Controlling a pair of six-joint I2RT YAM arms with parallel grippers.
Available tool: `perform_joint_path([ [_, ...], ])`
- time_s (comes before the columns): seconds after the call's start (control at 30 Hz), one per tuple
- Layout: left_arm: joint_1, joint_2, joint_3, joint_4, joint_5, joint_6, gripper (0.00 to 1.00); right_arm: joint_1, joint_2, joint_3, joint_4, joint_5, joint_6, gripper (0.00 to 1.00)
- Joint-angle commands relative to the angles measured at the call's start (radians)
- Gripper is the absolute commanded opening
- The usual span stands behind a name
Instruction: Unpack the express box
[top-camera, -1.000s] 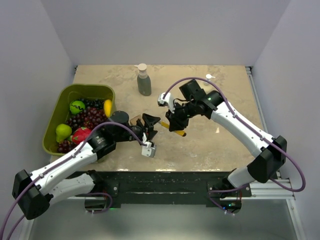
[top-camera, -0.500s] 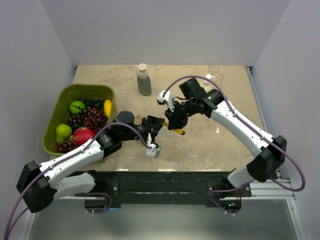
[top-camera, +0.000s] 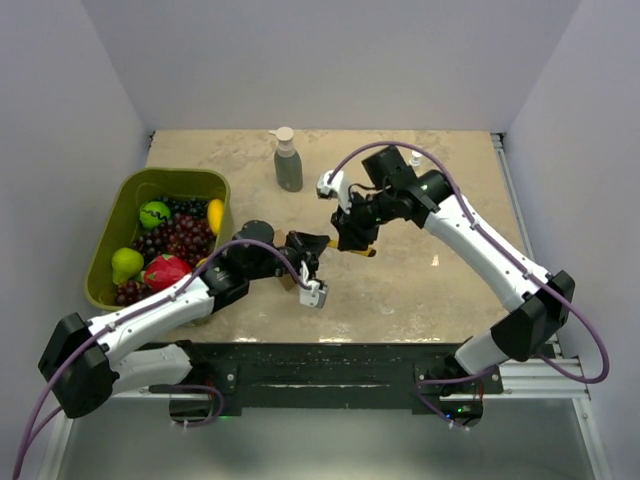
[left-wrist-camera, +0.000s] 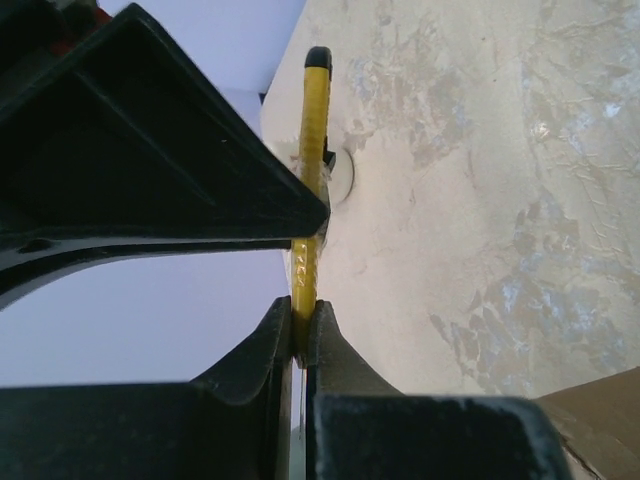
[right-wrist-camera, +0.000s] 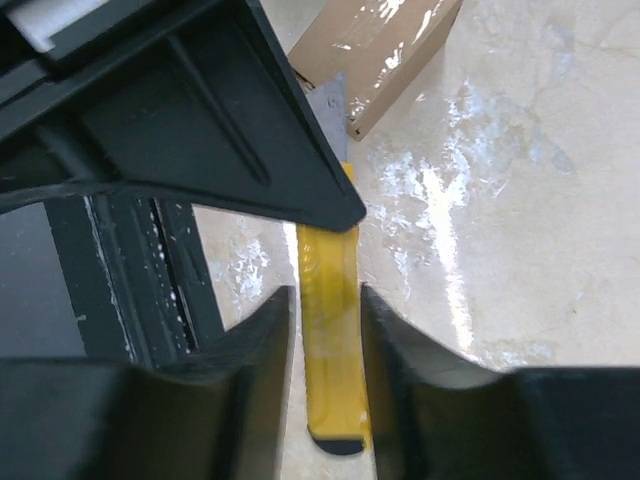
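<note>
Express box (right-wrist-camera: 385, 55) beyond tips of right fingers (right-wrist-camera: 200, 130), just beside left fingers (left-wrist-camera: 150, 150)

Only an express box (left-wrist-camera: 603, 428) corner in the left wrist view, bottom right.

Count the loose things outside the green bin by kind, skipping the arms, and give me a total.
pump bottle: 1
cardboard box: 1
yellow cutter: 1
small white object: 1
Total: 4
</note>
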Motion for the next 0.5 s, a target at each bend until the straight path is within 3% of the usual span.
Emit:
perform_joint_path([
  [0.0,0.008,0.013,0.087,0.039,-0.127,-0.305,0.0,-0.069,-0.003,0.215,-0.015,-0.021,0.009,0.5],
  [0.03,0.034,0.016,0.11,-0.005,-0.128,-0.372,0.0,-0.086,0.007,0.259,-0.05,-0.036,0.011,0.6],
  [0.1,0.059,0.016,0.159,-0.044,-0.121,-0.543,0.0,-0.14,0.033,0.368,-0.076,-0.077,0.009,0.68],
  [0.2,0.093,0.001,0.182,-0.072,-0.092,-0.729,0.0,-0.181,-0.004,0.373,-0.045,-0.093,0.005,0.79],
  [0.3,0.148,-0.011,0.195,-0.114,-0.002,-0.914,0.0,-0.188,-0.111,0.23,0.073,-0.134,-0.024,0.83],
  [0.47,0.278,0.042,0.247,-0.121,0.21,-1.188,0.0,-0.205,-0.254,-0.05,0.397,-0.201,0.104,0.84],
])
